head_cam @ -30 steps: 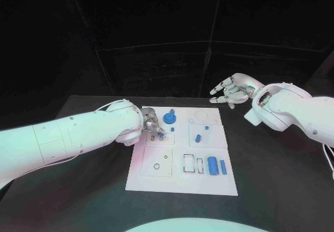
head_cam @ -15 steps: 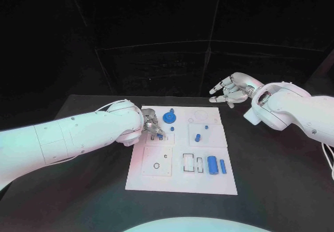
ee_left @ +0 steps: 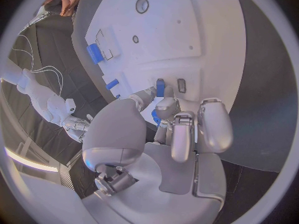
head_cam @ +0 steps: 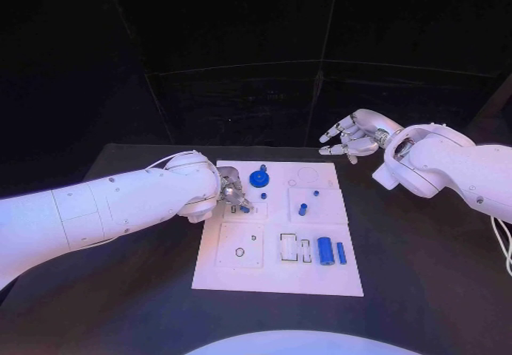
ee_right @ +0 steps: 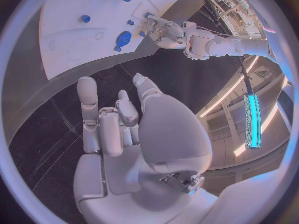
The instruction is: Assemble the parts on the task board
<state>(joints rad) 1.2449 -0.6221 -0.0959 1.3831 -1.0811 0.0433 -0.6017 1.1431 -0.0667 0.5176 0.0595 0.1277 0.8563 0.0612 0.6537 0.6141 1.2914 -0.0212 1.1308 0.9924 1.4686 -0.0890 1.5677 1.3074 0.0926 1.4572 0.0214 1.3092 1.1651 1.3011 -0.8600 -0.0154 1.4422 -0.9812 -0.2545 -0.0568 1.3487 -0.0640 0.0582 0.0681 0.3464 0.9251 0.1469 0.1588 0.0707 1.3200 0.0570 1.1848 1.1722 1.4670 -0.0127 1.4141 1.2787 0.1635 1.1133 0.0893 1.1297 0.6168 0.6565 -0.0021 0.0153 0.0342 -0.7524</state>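
L hand (head_cam: pixel 233 194) was down on the task board (head_cam: pixel 280 277), upper-left area, fingers pinching a small blue part (ee_left: pixel 160 87) at a slot next to a 2nd, empty slot (ee_left: pixel 181 85). Wrist cam confirmed: part sat between thumb and fingertip, touching the board surface. Couldn't tell if seated or just resting.

R hand (head_cam: pixel 357 136) hovered off the board, above the black table (head_cam: pixel 427 251) past the board's far-right corner, fingers apart, holding nothing.

Other parts on board: blue disc w/ knob (head_cam: pixel 260 178) near far edge just beside L hand; two small blue pegs (head_cam: pixel 303 208) in the mid-right panel; blue cylinder (head_cam: pixel 324 248) and thinner blue bar (head_cam: pixel 342 253) side by side at near-right, next to a rectangular outline (head_cam: pixel 288 248).
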